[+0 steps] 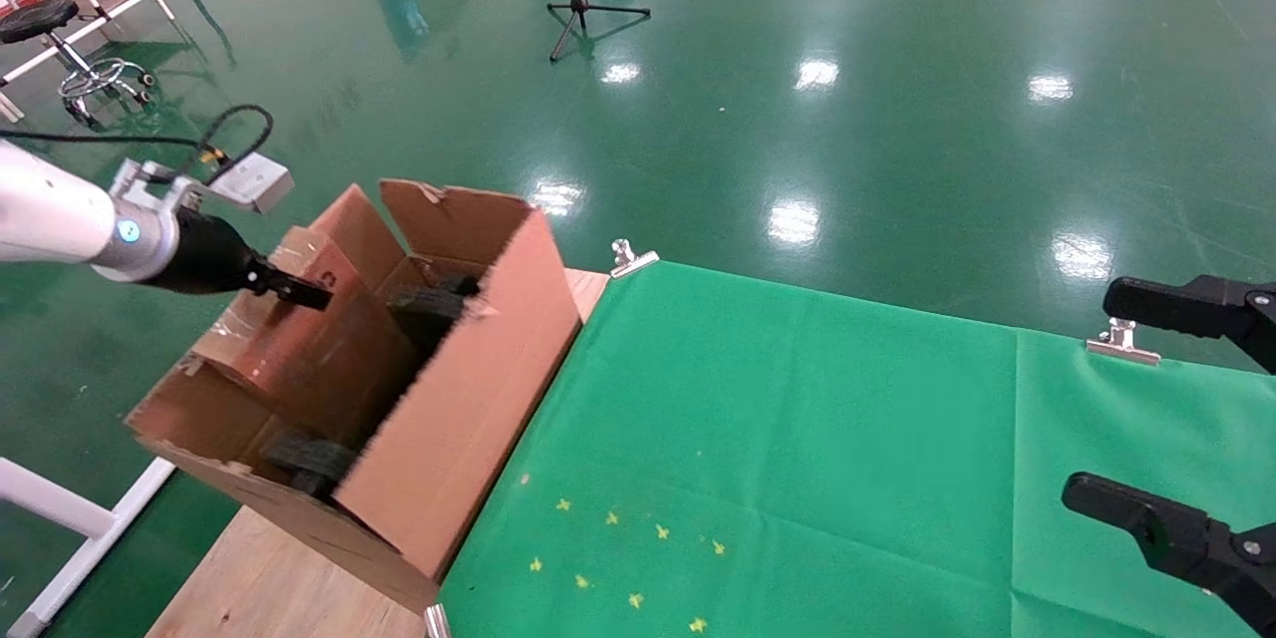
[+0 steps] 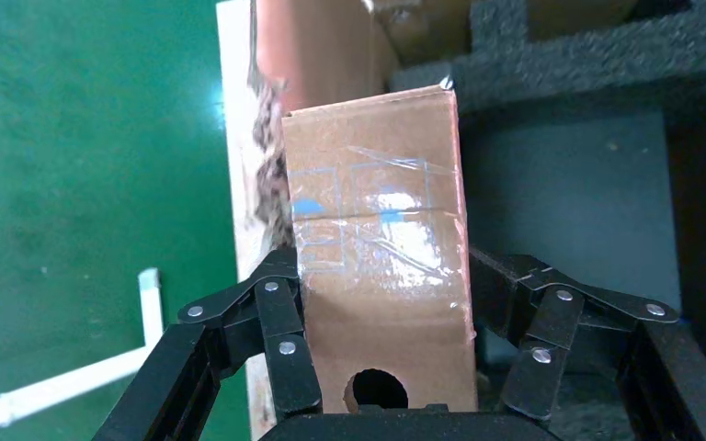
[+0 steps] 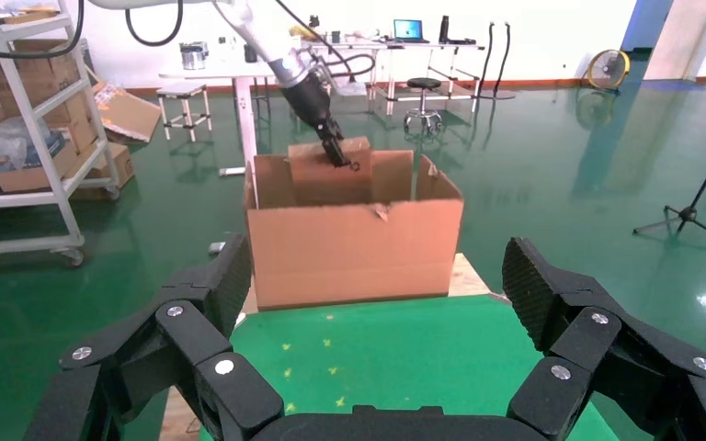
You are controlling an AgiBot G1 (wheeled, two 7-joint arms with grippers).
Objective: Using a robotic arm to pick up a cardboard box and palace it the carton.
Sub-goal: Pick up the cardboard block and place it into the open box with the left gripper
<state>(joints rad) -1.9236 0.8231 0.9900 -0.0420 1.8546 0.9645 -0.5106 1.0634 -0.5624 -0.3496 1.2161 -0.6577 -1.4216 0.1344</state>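
Observation:
The robotic arm, my left one, reaches in from the left, and its gripper (image 1: 291,291) is shut on the cardboard box (image 1: 299,349). The small taped box with its round hole (image 2: 377,276) sits between the fingers (image 2: 280,312) in the left wrist view. The box is partly down inside the carton (image 1: 469,389), against its left side, near black foam pieces (image 2: 561,55). From the right wrist view the box (image 3: 326,175) sticks up above the carton's rim (image 3: 354,253). My right gripper (image 1: 1146,409) is open and empty over the table's right edge.
The carton stands on the bare wooden left end of the table (image 1: 259,588). A green cloth (image 1: 797,459) covers the rest, held by metal clips (image 1: 630,257). A white frame (image 1: 70,518) stands left of the table. A tripod (image 1: 588,10) and a stool (image 1: 60,40) stand far off.

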